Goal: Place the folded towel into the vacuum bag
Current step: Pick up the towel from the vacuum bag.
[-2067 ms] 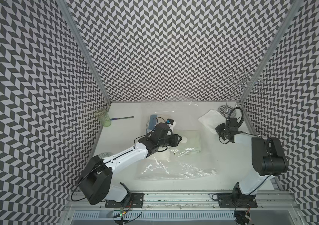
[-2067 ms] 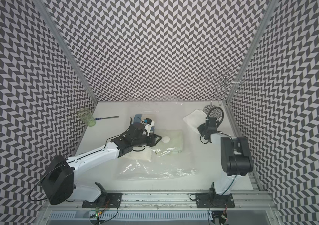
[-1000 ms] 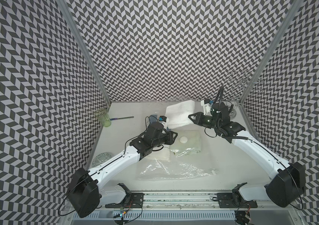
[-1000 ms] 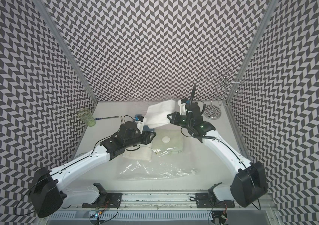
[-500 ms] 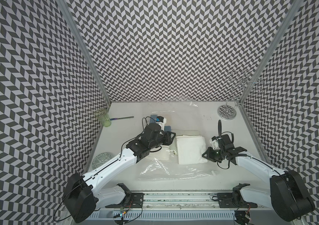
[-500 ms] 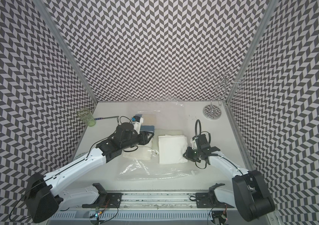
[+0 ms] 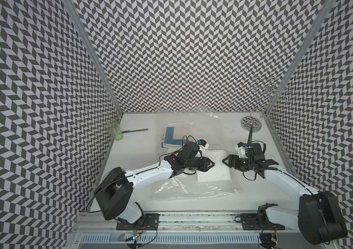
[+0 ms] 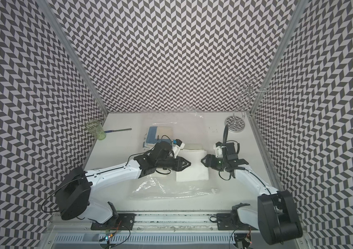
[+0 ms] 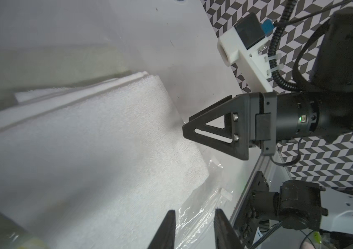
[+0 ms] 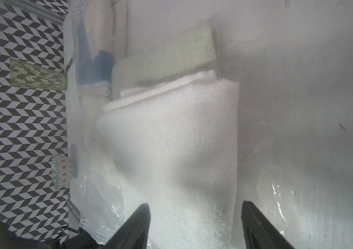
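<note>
The white folded towel point(image 7: 213, 172) point(image 8: 192, 171) lies flat mid-table, overlapping a pale green towel point(image 7: 214, 147) behind it. The vacuum bag point(image 7: 192, 189) point(image 8: 171, 189), clear and crinkled, spreads from under the towel toward the front edge; whether the towel is inside it I cannot tell. My left gripper point(image 7: 214, 165) point(image 9: 195, 217) hovers over the towel's left side, jaws a little apart with nothing between them. My right gripper point(image 7: 223, 160) point(image 10: 196, 207) faces it just off the towel's right edge, open wide and empty.
A blue and cream towel point(image 7: 175, 138) lies behind the left gripper. A green glass point(image 7: 113, 130) and a thin stick point(image 7: 135, 130) sit at the back left. A wire stand point(image 7: 251, 124) stands at the back right. A patterned bowl point(image 10: 61, 171) is near the left wall.
The right gripper carried the white towel from the back right, laid it on the green towel and opened. The left gripper narrowed and moved over the towel.
</note>
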Robot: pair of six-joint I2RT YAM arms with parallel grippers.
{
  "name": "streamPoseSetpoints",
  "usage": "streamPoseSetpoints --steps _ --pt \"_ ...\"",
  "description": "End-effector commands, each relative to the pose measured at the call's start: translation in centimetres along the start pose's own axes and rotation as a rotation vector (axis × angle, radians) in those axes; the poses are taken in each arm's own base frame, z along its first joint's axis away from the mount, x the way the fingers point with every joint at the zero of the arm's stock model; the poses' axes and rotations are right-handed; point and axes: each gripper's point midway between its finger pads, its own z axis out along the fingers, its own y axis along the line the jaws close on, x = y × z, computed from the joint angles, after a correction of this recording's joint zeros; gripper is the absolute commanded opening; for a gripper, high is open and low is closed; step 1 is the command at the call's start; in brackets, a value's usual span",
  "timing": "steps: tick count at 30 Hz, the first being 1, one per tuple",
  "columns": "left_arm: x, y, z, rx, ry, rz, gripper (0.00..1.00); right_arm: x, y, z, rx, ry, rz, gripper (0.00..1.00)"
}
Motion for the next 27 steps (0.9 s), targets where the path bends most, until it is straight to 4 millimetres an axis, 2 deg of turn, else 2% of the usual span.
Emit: streamPoseSetpoints --steps 1,4,7,11,14,17,19,21,23,27 --pt "-1.3 -0.6 1.3 0.045 -0.005 0.003 0.23 -0.4 0.6 0.7 -0.04 -0.027 -0.06 0.67" --pt "-1.1 2.2 3.0 0.001 0.017 -0.058 0.16 0.2 -0.4 1.6 -0.012 -0.018 -0.052 0.61" --pt "-0.8 4.5 4.3 -0.034 0.03 -0.094 0.12 0.0 -0.1 2.0 0.016 -0.037 -0.068 0.47" --pt "-0.3 5.9 5.9 -0.041 0.04 -0.111 0.11 -1.0 2.5 1.7 0.103 -0.099 -0.181 0.26" --pt "0.6 7.8 6.8 -0.065 0.055 -0.139 0.1 -1.0 4.5 1.5 0.196 -0.113 -0.278 0.17" --pt "1.3 9.4 7.3 -0.076 0.057 -0.163 0.08 -0.4 7.4 1.4 0.218 -0.107 -0.357 0.14" --pt "1.6 10.0 7.5 -0.076 0.056 -0.171 0.08 0.8 9.6 2.1 0.168 -0.067 -0.376 0.14" --pt "1.7 10.1 7.4 -0.068 0.056 -0.175 0.08 2.3 11.0 3.4 0.103 -0.005 -0.349 0.14" --pt "1.5 9.8 7.0 -0.066 0.046 -0.17 0.08 3.3 10.9 4.6 0.08 0.041 -0.292 0.13" --pt "1.2 9.2 5.4 -0.062 0.02 -0.168 0.08 4.6 7.3 6.9 0.145 0.087 -0.203 0.12"
